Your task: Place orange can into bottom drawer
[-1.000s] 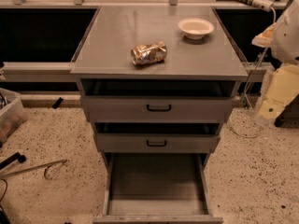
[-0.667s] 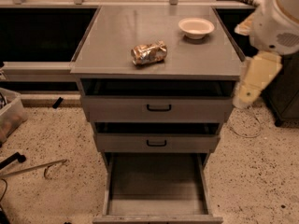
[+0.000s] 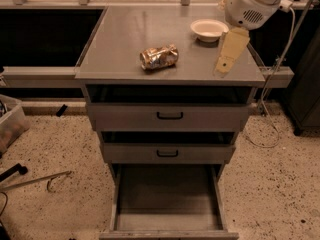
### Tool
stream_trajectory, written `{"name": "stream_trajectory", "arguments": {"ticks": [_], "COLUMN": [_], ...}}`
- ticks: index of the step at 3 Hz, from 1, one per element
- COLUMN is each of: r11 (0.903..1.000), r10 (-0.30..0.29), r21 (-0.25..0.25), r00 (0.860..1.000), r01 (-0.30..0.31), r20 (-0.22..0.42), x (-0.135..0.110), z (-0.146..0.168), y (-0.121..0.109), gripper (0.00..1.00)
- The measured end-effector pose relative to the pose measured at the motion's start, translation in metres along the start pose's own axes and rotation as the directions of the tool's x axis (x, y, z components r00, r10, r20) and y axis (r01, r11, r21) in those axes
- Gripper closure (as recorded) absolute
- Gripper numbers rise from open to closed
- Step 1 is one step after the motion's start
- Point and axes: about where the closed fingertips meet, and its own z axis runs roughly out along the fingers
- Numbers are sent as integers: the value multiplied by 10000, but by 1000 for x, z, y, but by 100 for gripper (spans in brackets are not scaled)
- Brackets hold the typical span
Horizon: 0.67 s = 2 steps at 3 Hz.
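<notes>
Can (image 3: 159,57) lies on its side on the cabinet top (image 3: 120,39), a little left of middle and near the front edge. Its long axis runs roughly left to right. It is dented and shiny, gold-orange and silver. Lying flat like that, I judge it wants a grasp from above across its body, and it could roll towards the edge if nudged.

My claw (image 3: 227,56) hangs over the right side of the top, just in front of the bowl (image 3: 209,29) and well apart from the can. It points down and slightly left. It is fully open, and I see nothing carried in it. Being this close to the bowl, I judge a sideways move towards the can should keep clear of the rim.

The bottom drawer (image 3: 167,194) is pulled out towards the camera, its flat grey floor bare and open from above. I take that as the reason it stands out: the can can go straight down into it. The top drawer (image 3: 169,116) and middle drawer (image 3: 167,153), each with a black handle, sit further in and do not cover that floor.

I can read no brand or lettering on the can, and the drawers and bowl show no labels.
</notes>
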Motion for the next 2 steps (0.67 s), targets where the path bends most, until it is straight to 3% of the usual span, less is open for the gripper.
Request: {"name": "stream_trajectory", "arguments": {"ticks": [1,2], "r11": [10000,9982], "r10": [-3,-593], "r21": [0,49], "r00": [10000,9976], "r01": [3,591], "r20": [2,356], "x": [0,-22], "z": [0,18], "y": [0,-15], "gripper": [0,0]}}
